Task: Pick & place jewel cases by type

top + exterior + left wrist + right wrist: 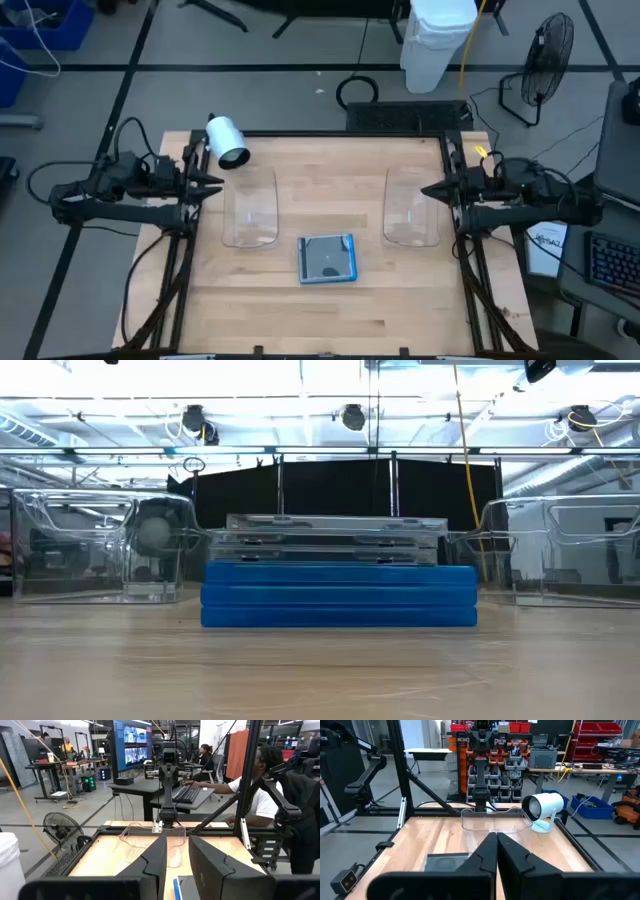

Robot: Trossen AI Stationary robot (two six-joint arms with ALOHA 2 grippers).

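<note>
Stacked jewel cases on wooden table

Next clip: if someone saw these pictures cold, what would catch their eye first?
Probably the stack of jewel cases at the table's centre: bright blue ones below, clear grey ones on top. A clear plastic tub stands on each side of it, the other tub to the right, both apparently empty. The left claw and right claw are parked at opposite table edges, holding nothing.
</note>
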